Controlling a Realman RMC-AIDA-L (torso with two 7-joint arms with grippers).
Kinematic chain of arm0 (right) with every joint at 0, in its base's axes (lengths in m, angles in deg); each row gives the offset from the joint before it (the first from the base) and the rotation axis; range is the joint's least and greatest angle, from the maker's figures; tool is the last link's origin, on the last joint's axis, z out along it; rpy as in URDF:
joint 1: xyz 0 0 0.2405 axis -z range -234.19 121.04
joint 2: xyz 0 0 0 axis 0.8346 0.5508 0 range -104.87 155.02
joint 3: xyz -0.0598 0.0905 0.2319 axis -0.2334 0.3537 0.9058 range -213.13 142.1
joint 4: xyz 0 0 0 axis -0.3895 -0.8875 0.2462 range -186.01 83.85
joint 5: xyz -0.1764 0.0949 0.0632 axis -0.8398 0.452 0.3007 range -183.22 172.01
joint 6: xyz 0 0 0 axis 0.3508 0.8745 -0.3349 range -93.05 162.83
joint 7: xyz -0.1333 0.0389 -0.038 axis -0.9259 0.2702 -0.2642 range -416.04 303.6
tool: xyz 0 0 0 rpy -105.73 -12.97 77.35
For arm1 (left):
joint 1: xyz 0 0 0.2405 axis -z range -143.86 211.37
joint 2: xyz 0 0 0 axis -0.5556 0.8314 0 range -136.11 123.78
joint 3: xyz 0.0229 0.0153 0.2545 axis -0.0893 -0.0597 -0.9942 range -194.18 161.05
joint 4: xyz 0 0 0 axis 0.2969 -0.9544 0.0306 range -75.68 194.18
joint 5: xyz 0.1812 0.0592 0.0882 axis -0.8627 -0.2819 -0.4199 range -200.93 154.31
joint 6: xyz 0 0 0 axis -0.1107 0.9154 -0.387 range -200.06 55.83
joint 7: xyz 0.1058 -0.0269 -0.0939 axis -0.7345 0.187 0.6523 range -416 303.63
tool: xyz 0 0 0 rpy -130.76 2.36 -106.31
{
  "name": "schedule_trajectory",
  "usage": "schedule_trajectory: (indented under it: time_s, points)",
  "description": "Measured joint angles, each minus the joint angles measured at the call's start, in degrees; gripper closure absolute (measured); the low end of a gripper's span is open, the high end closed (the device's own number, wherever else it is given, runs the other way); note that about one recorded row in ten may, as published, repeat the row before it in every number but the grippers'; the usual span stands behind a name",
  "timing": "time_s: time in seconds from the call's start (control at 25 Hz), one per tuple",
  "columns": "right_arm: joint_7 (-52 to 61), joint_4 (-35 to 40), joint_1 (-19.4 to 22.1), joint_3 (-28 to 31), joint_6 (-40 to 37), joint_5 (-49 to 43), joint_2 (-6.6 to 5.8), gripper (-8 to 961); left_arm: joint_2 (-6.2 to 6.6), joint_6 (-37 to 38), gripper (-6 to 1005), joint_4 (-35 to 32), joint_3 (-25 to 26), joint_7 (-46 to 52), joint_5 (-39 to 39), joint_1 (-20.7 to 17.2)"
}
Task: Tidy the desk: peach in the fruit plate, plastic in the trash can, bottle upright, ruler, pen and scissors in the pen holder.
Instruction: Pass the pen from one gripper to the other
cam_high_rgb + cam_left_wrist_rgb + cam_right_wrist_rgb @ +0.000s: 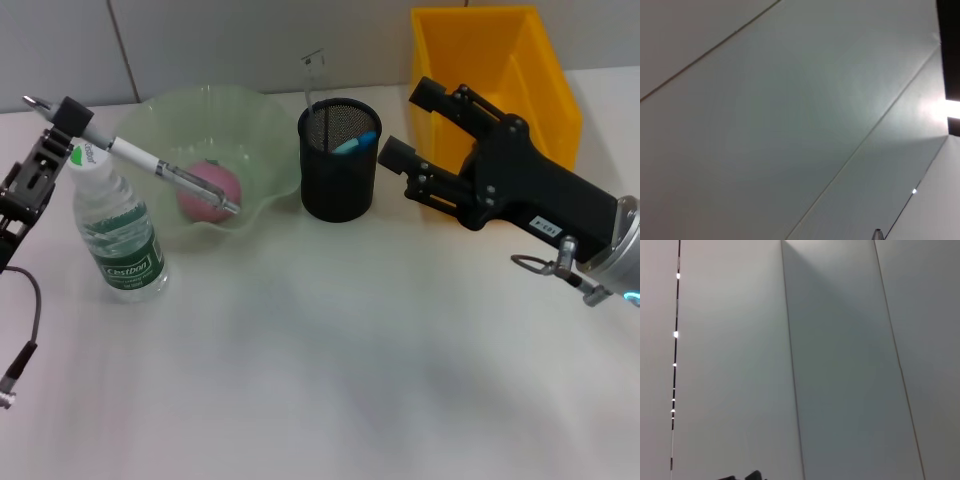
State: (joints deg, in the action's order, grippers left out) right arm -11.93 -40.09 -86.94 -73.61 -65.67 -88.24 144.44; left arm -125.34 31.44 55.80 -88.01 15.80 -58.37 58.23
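**Pen going to the holder**

Left gripper (62,118) is pinching the pen (135,157) near its writing tip, above the upright water bottle (118,235). The pen's long axis is slanting down toward the peach (210,192) in the green fruit plate (262,120). Next, it needs tipping vertical over the mesh pen holder (339,160). Right gripper (405,122) is hovering beside the holder, fingers spread.

white table (330,380) | grey panelled wall (220,40) behind

A white pen with a silver tip (150,165) is held aslant above the pale green plastic fruit plate (262,120), where a pink peach (210,193) lies. A clear labelled bottle (118,236) stands upright beside the plate. The black mesh pen holder (338,175) contains a clear ruler (313,78).
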Motion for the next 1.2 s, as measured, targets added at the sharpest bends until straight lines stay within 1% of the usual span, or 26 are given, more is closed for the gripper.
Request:
schedule_trajectory:
  time_s: [0.16, 0.28, 0.32, 0.44, 0.6, 0.72, 1.0, 1.2]
  points:
    - [-0.09, -1.63, -0.60, -1.03, -0.31, -0.12, 0.02, 143, 0.00, -0.67, 855, 2.99, 0.46, 3.05, 0.46, 1.95]
    - [-0.11, -2.18, -1.28, -3.70, -0.12, -0.20, 0.17, 143, 0.01, -1.55, 855, 4.33, 1.35, 4.90, 0.56, 2.73]
    - [-0.12, -2.88, -1.92, -5.41, 0.14, -0.20, 0.27, 143, 0.00, -1.75, 855, 4.70, 1.65, 5.78, 0.57, 2.90]
    - [-0.38, -4.04, -2.64, -6.19, 0.20, -0.18, 0.29, 144, 0.00, -1.81, 855, 5.03, 2.14, 7.57, 0.56, 2.89]
    - [-4.81, -6.81, -3.86, -6.51, 0.51, 0.05, 0.38, 144, 0.00, -0.98, 855, 5.04, 3.06, 9.48, 0.56, 2.41]
    - [-7.23, -8.98, -5.55, -6.55, 1.60, 0.01, 0.46, 143, 0.00, -0.64, 855, 5.03, 3.63, 11.14, 0.56, 2.28]
    - [-8.75, -12.12, -9.39, -6.61, 4.57, -0.16, 0.51, 143, 0.00, -0.49, 854, 5.04, 3.68, 12.78, 0.41, 2.59]
    - [-9.03, -13.36, -11.41, -6.79, 5.82, -0.43, 0.51, 144, 0.00, -0.46, 854, 5.04, 3.71, 13.37, 0.53, 2.84]
